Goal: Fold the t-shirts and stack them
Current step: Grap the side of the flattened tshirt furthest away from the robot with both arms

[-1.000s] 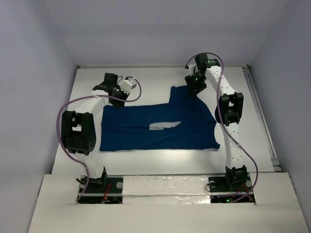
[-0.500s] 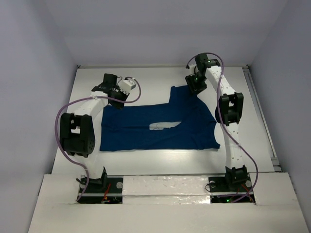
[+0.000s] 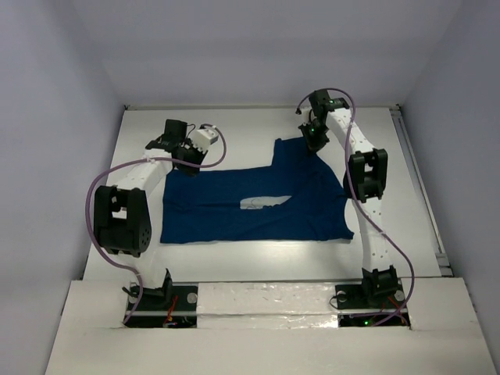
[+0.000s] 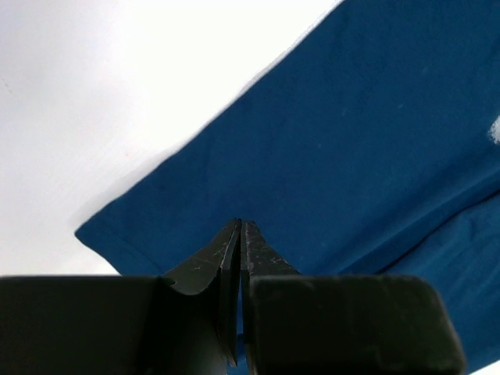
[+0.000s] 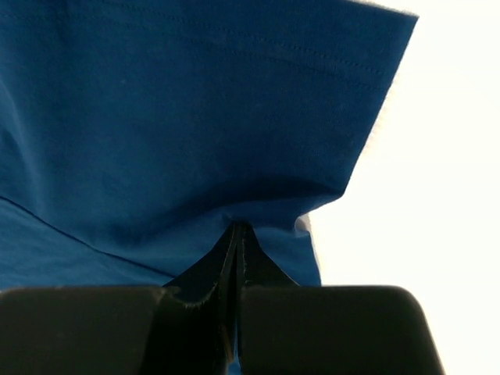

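Top view: navy t-shirt [image 3: 250, 205] lies spread flat mid-worktop [image 3: 250, 125], with the left hand [image 3: 190, 162] at its far-left corner and the right hand [image 3: 315, 144] on its far-right sleeve. Left wrist: fingers [image 4: 212, 259] pressed closed over the cloth; cannot tell if any is pinched. Right wrist: fingers [image 5: 209, 272] closed and empty over a puckered fold near the sleeve hem.

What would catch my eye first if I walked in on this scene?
A dark blue t-shirt lies spread across the middle of the white table, with a whitish patch at its centre. Two white arms reach over it. The right gripper is shut and empty over a puckered bit of cloth at the shirt's far right, and the left gripper sits shut over its far left edge.
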`<action>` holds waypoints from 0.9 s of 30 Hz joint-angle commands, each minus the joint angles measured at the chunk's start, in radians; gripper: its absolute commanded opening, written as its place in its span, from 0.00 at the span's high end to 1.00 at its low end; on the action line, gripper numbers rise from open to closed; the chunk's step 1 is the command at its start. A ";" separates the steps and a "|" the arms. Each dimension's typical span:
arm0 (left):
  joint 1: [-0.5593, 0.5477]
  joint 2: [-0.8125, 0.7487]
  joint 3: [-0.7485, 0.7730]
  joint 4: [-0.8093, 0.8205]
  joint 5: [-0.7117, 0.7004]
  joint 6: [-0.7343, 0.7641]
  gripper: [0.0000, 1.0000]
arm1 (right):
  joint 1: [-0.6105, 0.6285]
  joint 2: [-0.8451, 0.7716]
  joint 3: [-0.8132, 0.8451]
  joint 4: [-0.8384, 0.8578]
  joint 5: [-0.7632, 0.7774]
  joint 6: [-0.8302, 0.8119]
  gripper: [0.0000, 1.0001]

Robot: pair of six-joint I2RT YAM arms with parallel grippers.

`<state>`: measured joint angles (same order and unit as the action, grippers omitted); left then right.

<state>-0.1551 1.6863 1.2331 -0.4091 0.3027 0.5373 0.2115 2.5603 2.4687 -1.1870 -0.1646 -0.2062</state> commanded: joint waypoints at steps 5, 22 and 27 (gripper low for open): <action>0.005 -0.069 -0.052 0.015 0.016 0.000 0.99 | 0.008 -0.173 -0.243 0.040 0.004 -0.047 1.00; 0.005 -0.109 -0.116 0.055 0.012 0.004 1.00 | 0.017 -0.212 -0.104 0.053 0.042 -0.067 0.85; 0.005 -0.096 -0.118 0.069 0.013 -0.002 1.00 | 0.064 -0.072 0.072 0.036 -0.021 -0.053 0.73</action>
<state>-0.1551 1.6169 1.1248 -0.3668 0.3031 0.5407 0.2245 2.4363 2.4928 -1.1374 -0.1452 -0.2722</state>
